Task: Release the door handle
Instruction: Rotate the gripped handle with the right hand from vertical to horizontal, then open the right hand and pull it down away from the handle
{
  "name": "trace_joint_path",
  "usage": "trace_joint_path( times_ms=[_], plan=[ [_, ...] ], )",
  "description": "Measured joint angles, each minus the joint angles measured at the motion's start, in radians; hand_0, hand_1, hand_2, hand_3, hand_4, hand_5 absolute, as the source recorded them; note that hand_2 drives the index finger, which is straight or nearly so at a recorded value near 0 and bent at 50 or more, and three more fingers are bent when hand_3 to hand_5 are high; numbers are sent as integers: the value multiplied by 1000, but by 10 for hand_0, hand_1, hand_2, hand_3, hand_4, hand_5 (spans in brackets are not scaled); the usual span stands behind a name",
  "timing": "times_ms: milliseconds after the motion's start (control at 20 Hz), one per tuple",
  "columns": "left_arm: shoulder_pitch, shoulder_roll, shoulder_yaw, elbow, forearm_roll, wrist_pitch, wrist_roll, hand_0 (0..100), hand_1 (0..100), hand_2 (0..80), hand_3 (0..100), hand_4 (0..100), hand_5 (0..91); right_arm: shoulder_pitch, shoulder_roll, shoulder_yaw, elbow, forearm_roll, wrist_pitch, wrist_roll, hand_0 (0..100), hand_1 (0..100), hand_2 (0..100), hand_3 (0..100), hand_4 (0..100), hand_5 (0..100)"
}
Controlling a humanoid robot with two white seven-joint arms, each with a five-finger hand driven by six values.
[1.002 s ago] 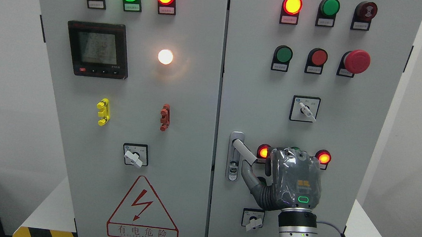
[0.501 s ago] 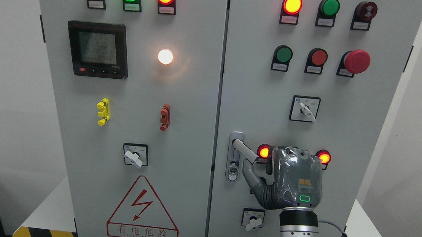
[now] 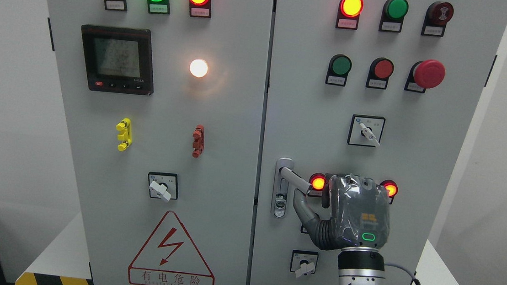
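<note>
Fingers (image 3: 324,199) of my right hand (image 3: 357,216) curl forward toward the cabinet door (image 3: 312,97), and the thumb reaches up-left under the door handle (image 3: 295,180); I cannot tell whether they grip the lever or have let go, since the back of the hand hides the contact. My arm comes up from the bottom edge right of the middle.

I see the handle on the left edge of the right door, its silver lever angled down to the right from a tall lock plate (image 3: 282,188). The lever's free end meets the hand just beside a lit red lamp (image 3: 318,182). A second red lamp (image 3: 390,189) glows at the hand's right side, and the hand covers whatever sits between the two.

Below the hand a small rotary switch (image 3: 304,263) sits on the door, near my wrist. Another rotary switch (image 3: 366,131) is higher up, well clear. Further up are push buttons and a red mushroom stop button (image 3: 429,74).

On the left door (image 3: 160,107) I see a meter display (image 3: 118,59), a white lamp (image 3: 198,68), a yellow clip (image 3: 124,134), a red clip (image 3: 198,141) and a triangular warning sign (image 3: 173,252).
</note>
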Motion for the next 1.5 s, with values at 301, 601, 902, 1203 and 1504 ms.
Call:
trace_joint_path(
  times_ms=[301, 601, 902, 1203, 1504],
  plan=[
    [0, 0, 0, 0, 0, 0, 0, 0, 0, 22, 88, 12, 0, -9, 0, -3, 0, -1, 0, 2, 372, 386, 877, 1000, 1000, 967],
    [0, 0, 0, 0, 0, 0, 0, 0, 0, 23, 88, 12, 0, -11, 0, -4, 0, -2, 0, 2, 373, 384, 875, 1000, 1000, 967],
    [0, 0, 0, 0, 0, 0, 0, 0, 0, 24, 86, 13, 0, 0, 0, -4, -3, -3, -4, 1, 379, 376, 873, 1000, 1000, 967],
    [0, 0, 0, 0, 0, 0, 0, 0, 0, 24, 87, 13, 0, 61, -4, -3, -25, -6, -17, -13, 389, 354, 821, 1000, 982, 947],
    [0, 0, 0, 0, 0, 0, 0, 0, 0, 23, 86, 13, 0, 181, -6, -22, -74, -7, -113, -78, 373, 345, 592, 965, 820, 777]
  ],
)
